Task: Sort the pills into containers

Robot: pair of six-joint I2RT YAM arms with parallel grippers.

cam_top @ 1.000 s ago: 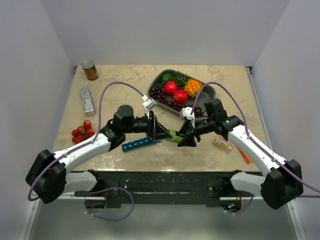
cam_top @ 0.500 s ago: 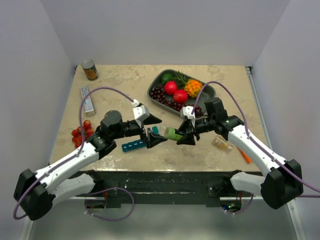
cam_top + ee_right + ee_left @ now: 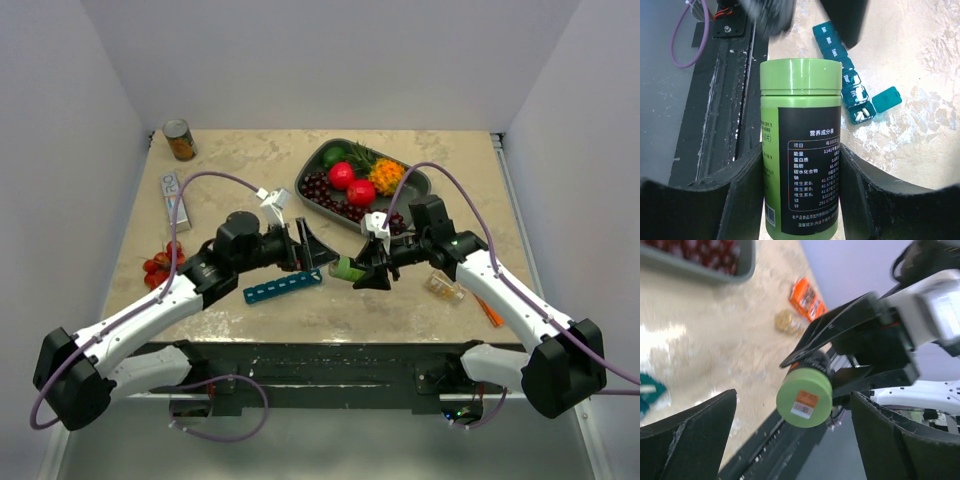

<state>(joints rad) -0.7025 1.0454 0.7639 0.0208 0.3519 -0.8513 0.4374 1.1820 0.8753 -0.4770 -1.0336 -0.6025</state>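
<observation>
My right gripper (image 3: 366, 272) (image 3: 801, 165) is shut on a green pill bottle (image 3: 347, 268) (image 3: 801, 150) with a black label. It holds the bottle on its side above the table, with the cap on and pointing left. My left gripper (image 3: 322, 255) (image 3: 795, 440) is open and empty, its jaws spread wide just short of the green cap (image 3: 805, 397). The teal pill organizer (image 3: 283, 287) (image 3: 840, 67) lies on the table below them. One compartment is open, its lid (image 3: 887, 98) flipped aside, with white pills (image 3: 862, 112) inside.
A dark grey fruit tray (image 3: 313, 161) stands at the back. A can (image 3: 180, 140) and a white box (image 3: 175, 198) are at the far left, with cherry tomatoes (image 3: 160, 263) nearer. A clear packet (image 3: 443, 287) and an orange item (image 3: 490, 313) lie just left of my right arm.
My left gripper drew back to the left from the bottle, then came back up level with the cap, jaws open. My right gripper has stayed almost still with the bottle.
</observation>
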